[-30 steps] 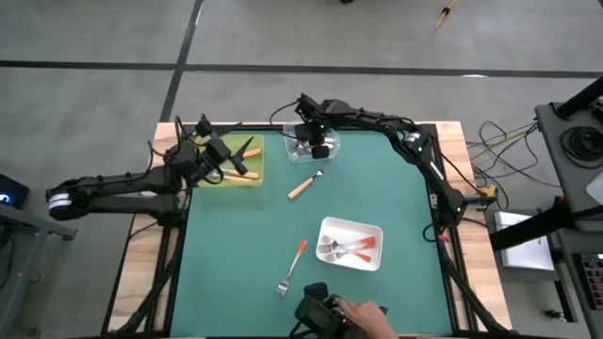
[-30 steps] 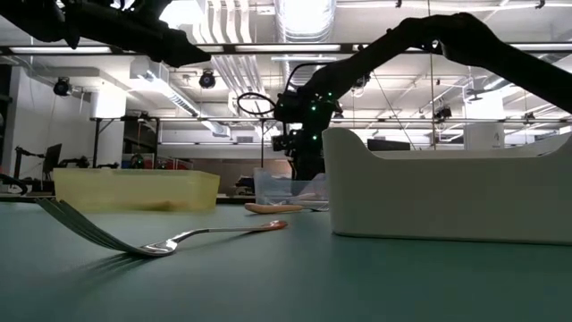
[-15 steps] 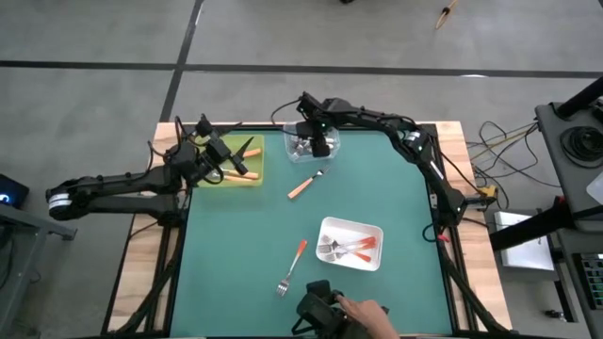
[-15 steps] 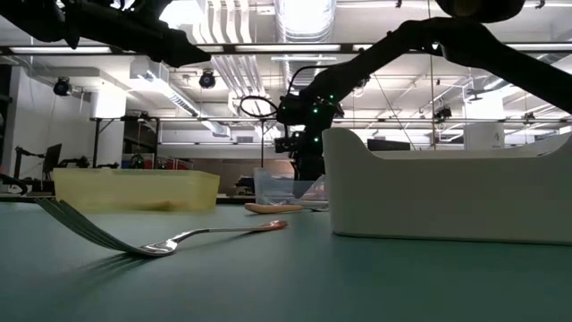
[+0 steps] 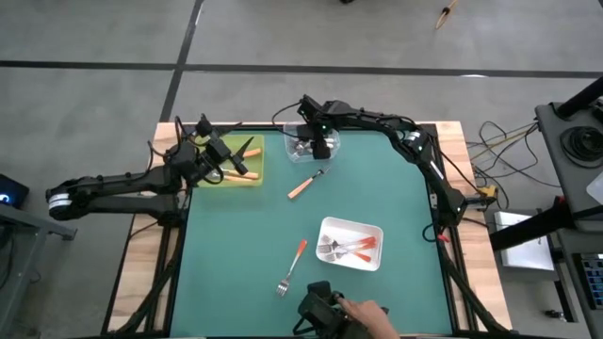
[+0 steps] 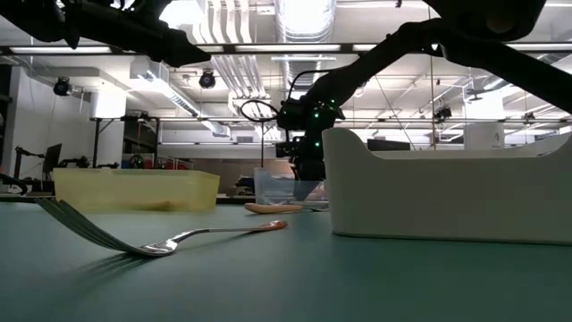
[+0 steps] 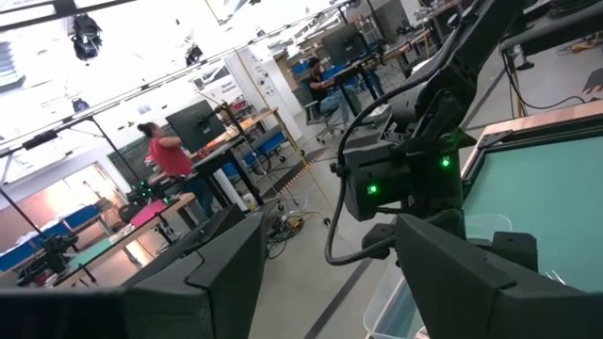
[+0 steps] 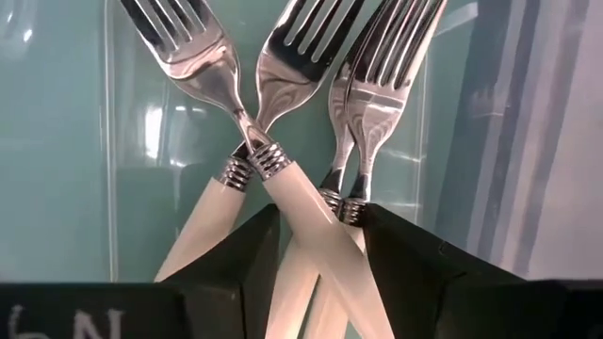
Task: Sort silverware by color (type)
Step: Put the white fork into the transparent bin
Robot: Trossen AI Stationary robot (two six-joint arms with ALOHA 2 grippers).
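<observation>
Forks with white handles [image 8: 283, 179] lie crossed in the clear tray [image 5: 303, 144], and that tray is our landmark. Our right gripper [image 5: 318, 143] hangs directly over it, fingers [image 8: 415, 268] parted to either side of the handles and closed on nothing — the white fork we read as just delivered lies among its fellows.

The step in hand, as we judge it, is clearing out of this tray cleanly. We should lift straight up with the fingers kept spread, because the handles overlap between them and a sideways drag could hook one and tip it over the clear wall. Only once above the rim should we swing away.

Next we would go for the tan-handled fork [image 5: 303, 184], which lies on the green mat [image 5: 396, 198] just in front of the clear tray. It belongs with the orange-handled forks in the yellow tray [image 5: 243, 169], which sits beside the clear tray on the left arm's side. Our left gripper [image 5: 223, 156] hovers over that yellow tray with its fingers wide apart and empty, so we must not crowd it.

Farther from the clear tray, toward the near edge of the mat, a red-handled fork [image 5: 291, 266] lies loose beside the white tray [image 5: 350, 243] that holds the other red-handled ones — a flat, thin thing, best pinched across the handle.
</observation>
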